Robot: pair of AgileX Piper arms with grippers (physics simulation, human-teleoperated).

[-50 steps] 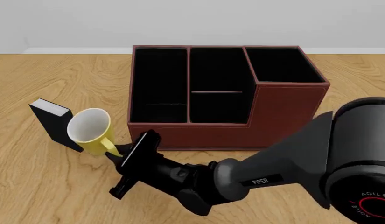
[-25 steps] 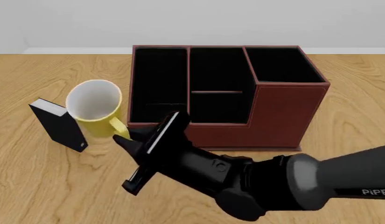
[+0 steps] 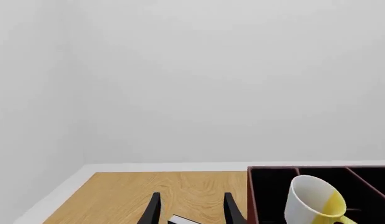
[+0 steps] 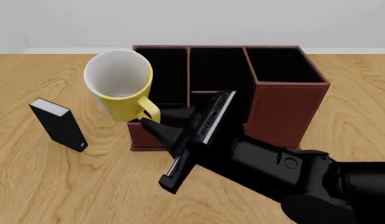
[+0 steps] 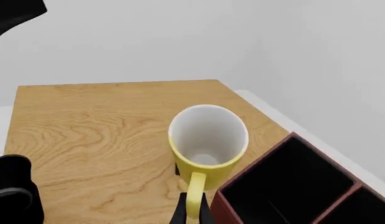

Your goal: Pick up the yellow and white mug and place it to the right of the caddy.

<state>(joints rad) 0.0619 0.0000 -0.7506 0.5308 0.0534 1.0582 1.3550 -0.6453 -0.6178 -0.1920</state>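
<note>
The right gripper (image 4: 144,122) pinched only the thin handle of the yellow mug (image 4: 119,85), lifted beside the caddy (image 4: 285,109); it might slip and fall.

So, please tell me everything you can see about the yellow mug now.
The yellow and white mug looks like glossy ceramic: yellow outside, white inside, with a yellow loop handle. It is empty and off the table, tilted with its mouth toward the front camera. The right gripper pinches its handle. It hangs before the caddy's left end.
</note>
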